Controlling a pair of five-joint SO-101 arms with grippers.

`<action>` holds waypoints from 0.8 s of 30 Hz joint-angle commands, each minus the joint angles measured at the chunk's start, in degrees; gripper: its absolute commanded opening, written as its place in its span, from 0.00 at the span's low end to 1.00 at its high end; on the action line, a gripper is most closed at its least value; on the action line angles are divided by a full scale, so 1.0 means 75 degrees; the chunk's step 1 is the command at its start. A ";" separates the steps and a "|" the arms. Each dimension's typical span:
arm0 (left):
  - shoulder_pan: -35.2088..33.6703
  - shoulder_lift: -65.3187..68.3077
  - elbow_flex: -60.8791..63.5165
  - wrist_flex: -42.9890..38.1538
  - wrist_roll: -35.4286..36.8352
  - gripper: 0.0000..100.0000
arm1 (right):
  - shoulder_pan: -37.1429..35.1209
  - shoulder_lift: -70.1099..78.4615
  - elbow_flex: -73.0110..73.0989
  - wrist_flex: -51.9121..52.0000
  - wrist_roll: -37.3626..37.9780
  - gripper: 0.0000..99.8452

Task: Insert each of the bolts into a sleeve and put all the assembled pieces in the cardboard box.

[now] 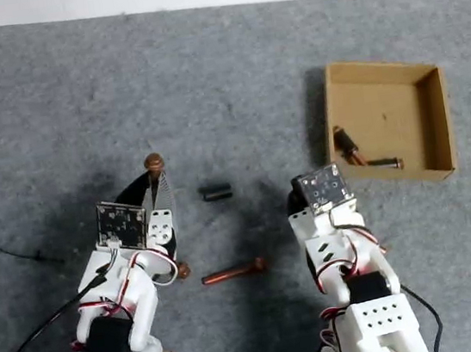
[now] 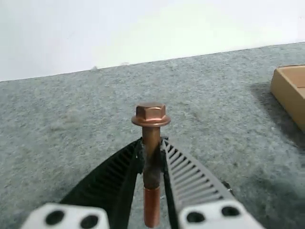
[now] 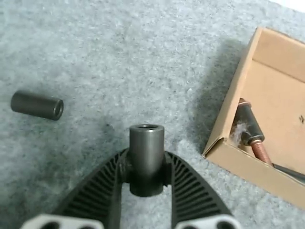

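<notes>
- Two clenched tools: left tool [image 2: 151, 144] grasps a copper bolt [image 2: 151, 115], right tool [image 3: 146, 158] a dark sleeve [image 3: 146, 138].
- Spare sleeve [image 1: 215, 192] and loose bolt [image 1: 233, 272] lie on the counter [image 1: 205, 76].

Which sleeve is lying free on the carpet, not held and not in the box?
The loose sleeve, on its side between the arms. The held sleeve is in the right gripper; the boxed sleeve is on a bolt in the cardboard box.

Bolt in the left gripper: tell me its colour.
Copper-brown; the bolt shows best in the left wrist view.
</notes>
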 commanded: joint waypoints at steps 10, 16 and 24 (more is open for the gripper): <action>0.0064 -0.0123 0.0182 -0.1371 0.4314 0.01 | -0.1014 -0.0111 0.0041 -0.0604 -0.0387 0.01; 0.0064 -0.0123 0.0182 -0.1395 0.4349 0.01 | -0.1588 -0.0088 -0.0264 -0.2210 -0.1500 0.01; 0.0111 -0.0123 0.0182 -0.2028 0.4853 0.01 | -0.3347 -0.0100 -0.0193 -0.2362 -0.1418 0.01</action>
